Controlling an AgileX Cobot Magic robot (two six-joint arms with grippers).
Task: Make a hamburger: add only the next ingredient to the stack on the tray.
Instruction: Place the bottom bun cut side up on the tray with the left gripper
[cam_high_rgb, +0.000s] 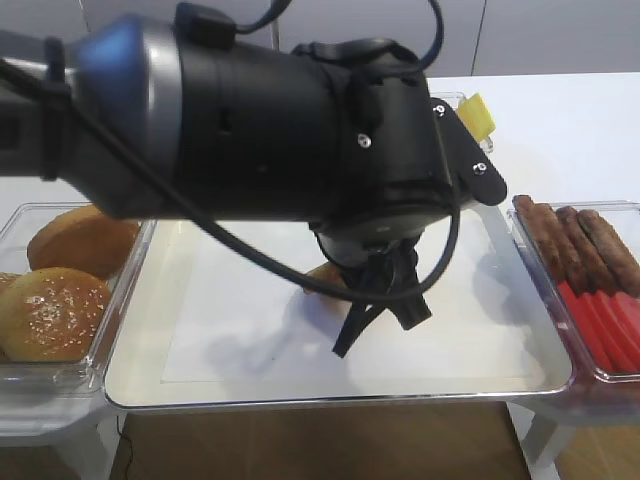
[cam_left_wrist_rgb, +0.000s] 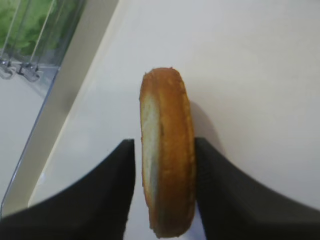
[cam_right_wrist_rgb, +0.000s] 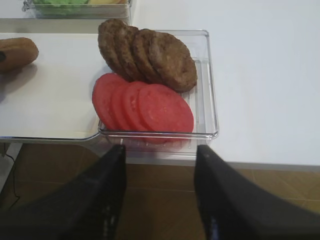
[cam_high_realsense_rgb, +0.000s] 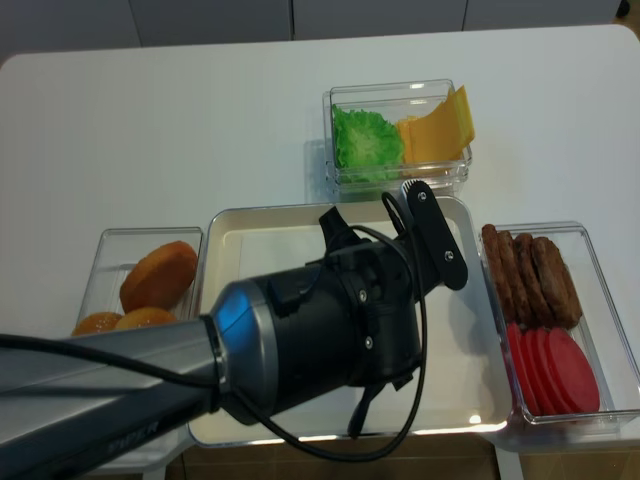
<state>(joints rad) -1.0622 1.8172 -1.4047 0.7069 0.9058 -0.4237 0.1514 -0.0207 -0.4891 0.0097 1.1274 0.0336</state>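
The bun half (cam_left_wrist_rgb: 167, 165) stands on edge on the tray (cam_high_rgb: 330, 390), between the left gripper's (cam_left_wrist_rgb: 165, 192) jaws, which look parted and barely touching it. We judge a straight lift avoids tipping it.

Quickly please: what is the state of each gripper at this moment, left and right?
Left gripper: jaws parted around the flat bun half, which stands on edge on the tray; whether they still grip it cannot be told.
Right gripper: open, holding nothing.
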